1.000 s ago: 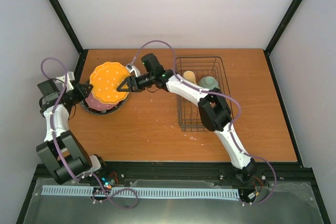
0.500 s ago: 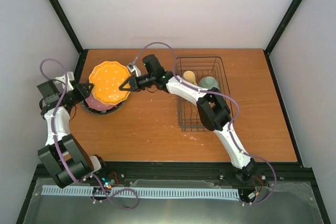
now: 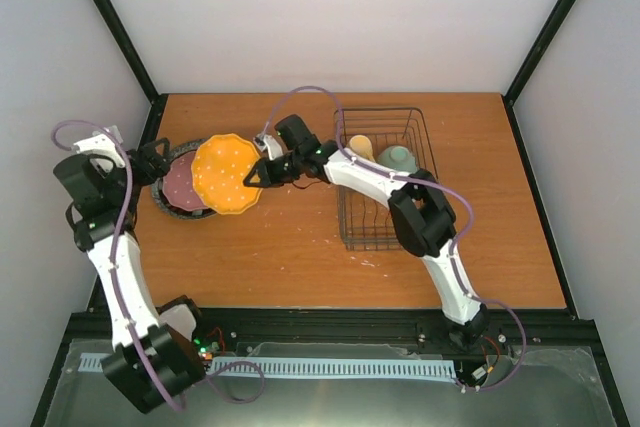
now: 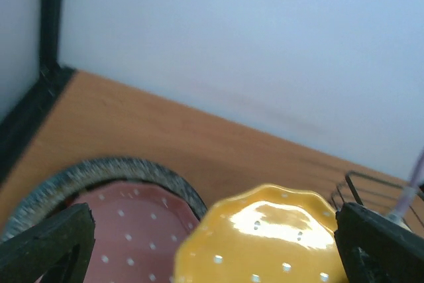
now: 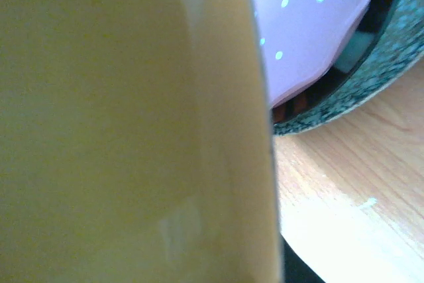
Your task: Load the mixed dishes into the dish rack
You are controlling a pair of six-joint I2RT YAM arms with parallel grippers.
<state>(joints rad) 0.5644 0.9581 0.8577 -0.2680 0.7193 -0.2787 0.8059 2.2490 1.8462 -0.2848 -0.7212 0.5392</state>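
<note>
My right gripper (image 3: 252,178) is shut on the right rim of the orange-yellow plate (image 3: 227,174), which hangs tilted over the right part of the stack. Its underside (image 5: 132,124) fills the left part of the right wrist view and hides the fingers. My left gripper (image 3: 158,159) is open at the stack's left edge, its fingers (image 4: 50,246) wide apart with the orange-yellow plate (image 4: 265,243) beyond them. The maroon-pink plate (image 3: 180,182) lies on the grey speckled plate (image 3: 172,205). The dish rack (image 3: 385,232) holds the yellow mug (image 3: 360,147) and the green bowl (image 3: 398,157).
The stack sits near the table's back left corner, close to the black frame post (image 3: 150,132). The rack's wire (image 4: 371,187) shows at the right of the left wrist view. Bare wood (image 3: 290,247) lies between the stack and the rack.
My left gripper has opened, let go of the orange-yellow plate and drawn back to the left. The right gripper has closed on the plate's rim and moved it a little to the right, still over the right part of the stack.
</note>
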